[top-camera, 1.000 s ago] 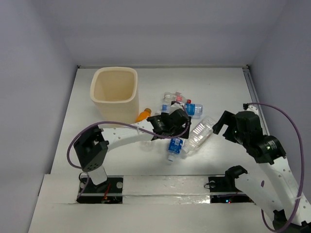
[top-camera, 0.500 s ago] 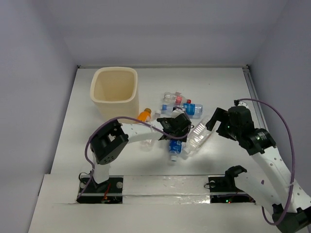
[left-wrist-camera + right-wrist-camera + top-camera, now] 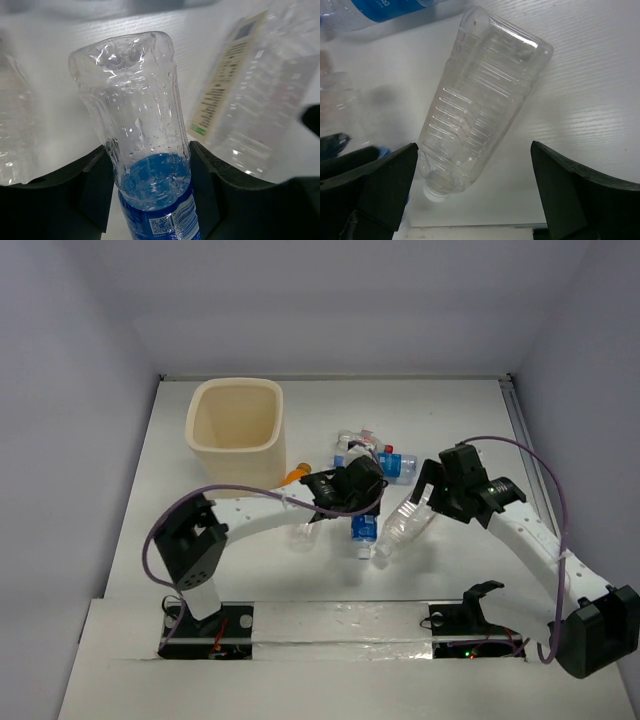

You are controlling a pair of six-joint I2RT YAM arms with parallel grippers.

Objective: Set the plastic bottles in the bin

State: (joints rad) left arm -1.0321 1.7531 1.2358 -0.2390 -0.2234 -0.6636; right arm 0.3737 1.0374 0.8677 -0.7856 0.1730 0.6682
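now left hand (image 3: 150, 152) clamps blue-label bottle (image 3: 137, 95); right hand (image 3: 474, 150) gapes wide around ridged bottle (image 3: 482, 95).

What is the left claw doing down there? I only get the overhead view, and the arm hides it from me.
Observer: The left wrist view shows the left claw closed on a blue-labelled bottle, one finger pressed against each side.
Operator: And the right claw?
Observer: The right claw stands wide open, its fingers either side of a clear ribbed bottle and not touching it.
Operator: Is that one capped?
Observer: What looks like a white cap shows at the end nearest the wrist camera.
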